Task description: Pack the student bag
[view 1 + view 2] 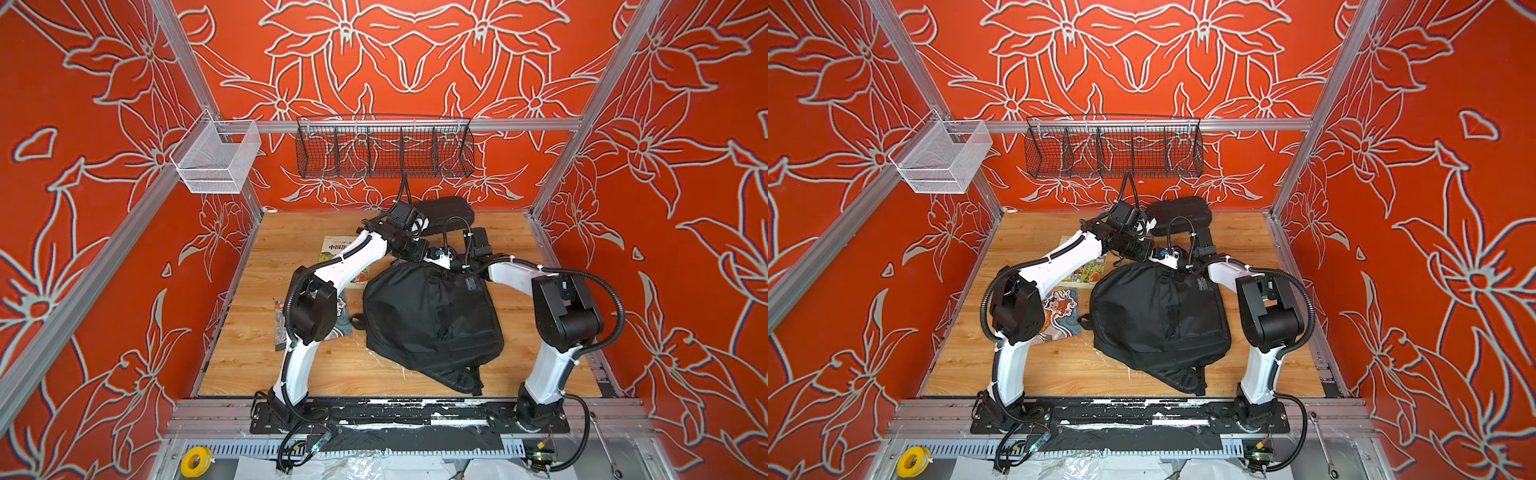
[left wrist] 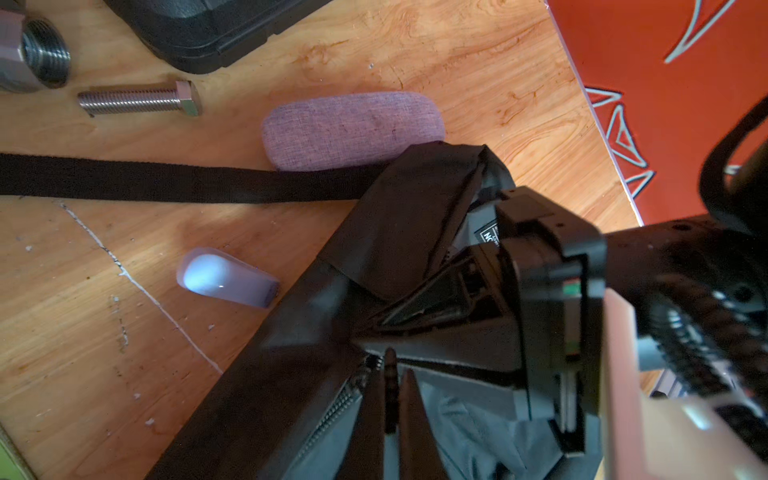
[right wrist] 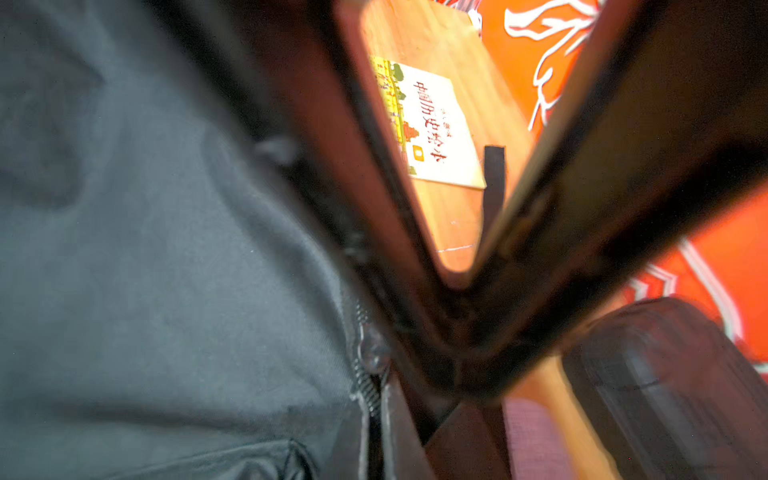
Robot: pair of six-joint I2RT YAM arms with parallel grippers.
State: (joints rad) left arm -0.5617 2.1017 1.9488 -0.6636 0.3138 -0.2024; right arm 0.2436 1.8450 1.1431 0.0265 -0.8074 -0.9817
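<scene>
I saw the left jaws pinching the student bag [image 1: 428,320] at its zipper; right jaws were pinching it alongside.

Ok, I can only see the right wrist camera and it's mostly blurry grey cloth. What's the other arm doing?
Observer: The left gripper is shut right at the backpack's zipper, at the far end of the bag.
Operator: Is there more to pack than the book I see?
Observer: Yes, a second book with a cartoon figure lies partly hidden by the left arm.
Operator: Anything small?
Observer: A steel bolt lies on the table between the hard black case and the bag's strap.
</scene>
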